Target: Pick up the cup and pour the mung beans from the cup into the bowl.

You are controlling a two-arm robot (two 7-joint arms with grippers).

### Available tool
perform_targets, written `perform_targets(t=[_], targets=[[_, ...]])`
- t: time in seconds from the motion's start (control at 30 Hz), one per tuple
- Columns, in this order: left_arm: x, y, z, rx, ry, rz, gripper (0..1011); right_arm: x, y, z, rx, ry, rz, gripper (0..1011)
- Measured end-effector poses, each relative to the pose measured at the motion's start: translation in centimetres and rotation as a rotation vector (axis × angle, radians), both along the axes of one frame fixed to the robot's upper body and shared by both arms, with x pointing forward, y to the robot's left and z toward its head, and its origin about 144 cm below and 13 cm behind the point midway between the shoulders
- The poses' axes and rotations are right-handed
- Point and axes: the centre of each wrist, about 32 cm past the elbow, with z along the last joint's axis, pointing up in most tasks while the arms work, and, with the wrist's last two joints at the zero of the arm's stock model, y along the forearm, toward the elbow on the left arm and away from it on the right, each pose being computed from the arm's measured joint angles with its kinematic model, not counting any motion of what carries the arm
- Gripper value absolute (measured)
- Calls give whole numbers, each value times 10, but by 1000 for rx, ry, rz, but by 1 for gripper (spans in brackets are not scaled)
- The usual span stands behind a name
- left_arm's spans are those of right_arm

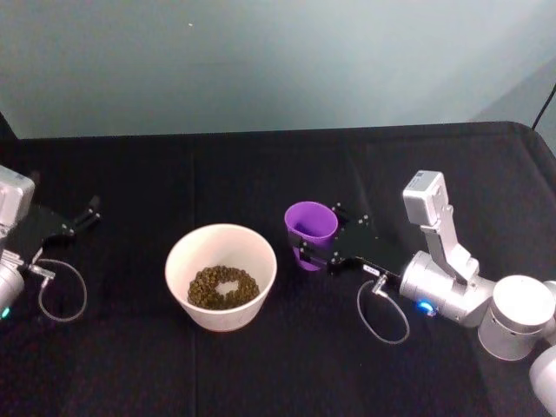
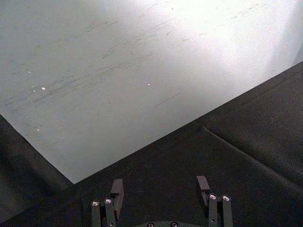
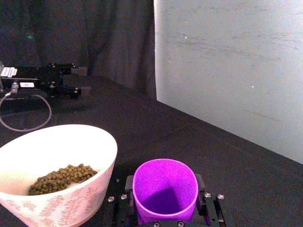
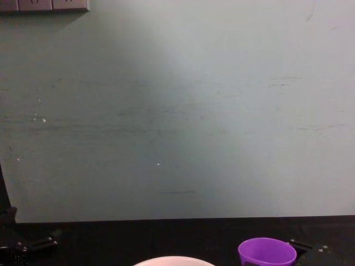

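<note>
Purple plastic marks the cup (image 3: pixel 164 190), which you see upright and empty, pinched between the fingers of the right gripper (image 1: pixel 323 243) just right of the bowl (image 1: pixel 221 275). The mung beans (image 1: pixel 223 287) lie inside the white bowl. Your right arm reaches in low from the right, forearm angled toward the table's centre. At the left edge, the left gripper (image 2: pixel 161 190) rests with fingers spread, holding nothing. Black cloth covers the table (image 1: pixel 261 174); beyond it stands a pale grey-green wall (image 4: pixel 177 111).
</note>
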Motion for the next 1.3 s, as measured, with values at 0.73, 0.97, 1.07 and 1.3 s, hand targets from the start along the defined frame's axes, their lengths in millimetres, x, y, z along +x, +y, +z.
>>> perform_targets(t=[0.73,0.97,1.07,1.3], targets=[[0,0,0,0,0,0,1000,0,0,0,0,-1,3,986],[0,0,0,0,0,0,1000,0,0,0,0,-1,3,1000],[0,0,0,0,0,0,1000,0,0,0,0,0,3,1000],[0,0,0,0,0,0,1000,-12,1,7,15,-83,-17,1000]])
